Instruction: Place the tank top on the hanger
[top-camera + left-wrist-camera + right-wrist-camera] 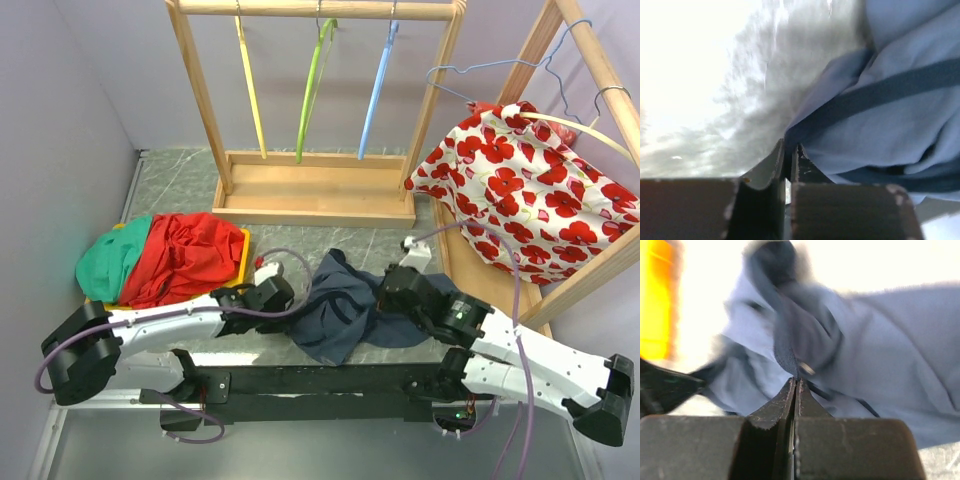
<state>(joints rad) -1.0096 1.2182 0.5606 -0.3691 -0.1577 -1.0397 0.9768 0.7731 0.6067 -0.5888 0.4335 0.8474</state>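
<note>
So the left gripper (pixel 788 150) pinches a hem of the dark navy blue tank top (pixel 340 315); the right gripper (pixel 795 382) (jaws pressed tight) nips another fold.

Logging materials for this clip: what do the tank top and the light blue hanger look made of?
The tank top: soft matte fabric, probably cotton; it crumples into loose folds. The hanger: thin and smooth, likely plastic; even pale blue colour.

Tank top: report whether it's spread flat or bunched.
Bunched. The tank top lies crumpled in overlapping folds on the table, not spread flat.
</note>
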